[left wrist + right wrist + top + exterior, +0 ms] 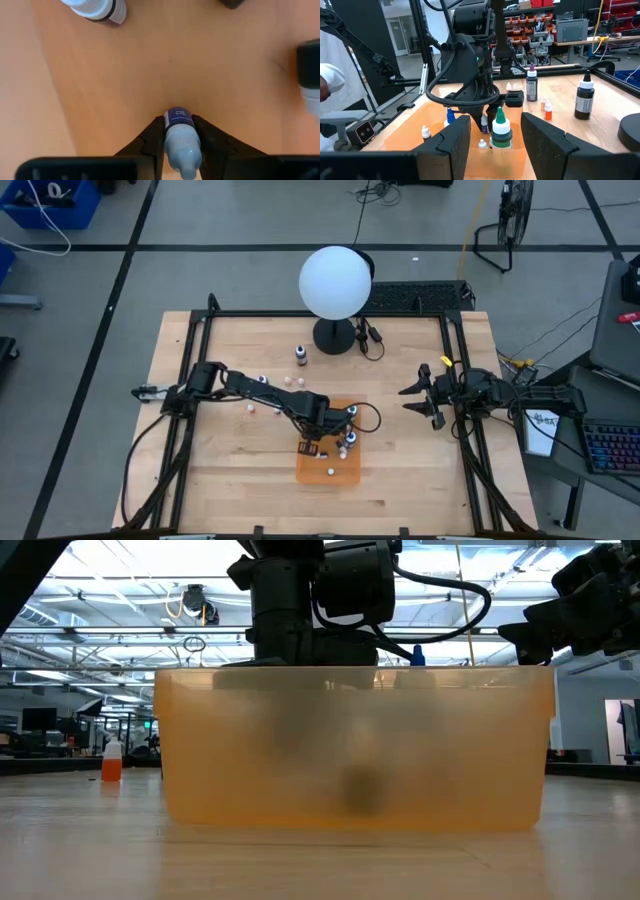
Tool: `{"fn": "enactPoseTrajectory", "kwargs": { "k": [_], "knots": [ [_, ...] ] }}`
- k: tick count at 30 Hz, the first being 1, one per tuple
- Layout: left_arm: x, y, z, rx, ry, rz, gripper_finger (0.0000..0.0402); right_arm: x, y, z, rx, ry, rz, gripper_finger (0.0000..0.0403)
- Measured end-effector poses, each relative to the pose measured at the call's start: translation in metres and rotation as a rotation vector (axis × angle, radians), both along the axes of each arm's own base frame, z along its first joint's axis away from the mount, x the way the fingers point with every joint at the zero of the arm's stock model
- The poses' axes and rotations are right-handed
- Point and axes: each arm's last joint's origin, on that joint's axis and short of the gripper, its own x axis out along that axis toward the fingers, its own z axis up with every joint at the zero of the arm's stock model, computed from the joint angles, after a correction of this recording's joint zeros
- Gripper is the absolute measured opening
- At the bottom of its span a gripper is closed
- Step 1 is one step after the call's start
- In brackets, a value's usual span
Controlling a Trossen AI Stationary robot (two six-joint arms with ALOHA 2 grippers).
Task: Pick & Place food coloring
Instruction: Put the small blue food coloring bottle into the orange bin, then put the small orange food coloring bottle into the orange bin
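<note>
The left gripper (312,442) is down inside the orange tray (345,475), which sits near the middle of the table's front edge; in the left wrist view its two dark fingers (150,142) are clamped on a small dark food coloring bottle (179,131) with a pale grey cap, the bottle pointing at the tray floor; whether it touches the floor cannot be told. More bottles lie around it in the tray: a dark one with a white top (97,8) well apart from the held one; another white-and-dark bottle (311,75) at the other side. From the right wrist view the left gripper hangs over the tray with a green-topped bottle (501,131) standing just beside it, a blue-topped one (450,115) and a tiny whitish one (425,132) near the tray's wall. Out on the table (420,470), behind the tray, stand a purple-capped bottle (532,85), a small orange bottle (548,111) and a larger dark bottle with a white top (584,98); the big white globe lamp (335,283) stands toward the table's back edge. The right gripper (415,400) waits above the table near its right edge, fingers spread apart and holding nothing. A person's sleeve (331,80) shows beyond the table.
</note>
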Motion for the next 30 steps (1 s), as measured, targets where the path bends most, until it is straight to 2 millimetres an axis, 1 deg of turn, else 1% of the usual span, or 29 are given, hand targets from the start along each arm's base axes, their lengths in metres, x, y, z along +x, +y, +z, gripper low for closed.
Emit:
{"fn": "enactPoseTrajectory", "kwargs": {
  "k": [3, 7, 12, 15, 17, 20, 23, 27, 30],
  "knots": [
    [0.0, 0.0, 0.0, -0.003, -0.001, 0.029, 0.0106, 0.0, 0.0, 0.0, 0.0, 0.0, 0.0, 0.0166],
    [0.0, 0.0, 0.0, -0.003, -0.004, 0.026, 0.0132, 0.0, 0.0, 0.0, 0.0, 0.0, 0.0, 0.0164],
    [0.0, 0.0, 0.001, -0.004, -0.006, 0.026, 0.0176, 0.0, 0.0, 0.0, 0.0, 0.0, 0.0, 0.0166],
    [0.002, 0.0, 0.008, -0.004, -0.009, 0.026, 0.0204, 0.0, 0.0, 0.0, 0.0, 0.0, 0.0, 0.0166],
    [0.005, 0.0, 0.019, -0.001, -0.013, 0.028, 0.022, 0.0, 0.0, 0.0, 0.0, 0.0, 0.0, 0.0165],
    [0.008, 0.001, 0.043, 0.013, 0.0, 0.044, 0.0239, 0.0, 0.0, 0.0, 0.0, 0.0, 0.0, 0.0164],
    [0.006, 0.004, 0.06, 0.045, 0.032, 0.049, 0.0252, 0.0, 0.0, 0.0, 0.0, 0.0, 0.0, 0.0166],
    [-0.004, 0.01, 0.084, 0.072, 0.023, 0.04, 0.0263, 0.0, 0.0, 0.0, 0.0, 0.0, 0.0, 0.0166],
    [-0.018, 0.019, 0.101, 0.068, -0.013, 0.044, 0.0266, 0.0, 0.0, 0.0, 0.0, 0.0, 0.0, 0.0164]
  ]
}}
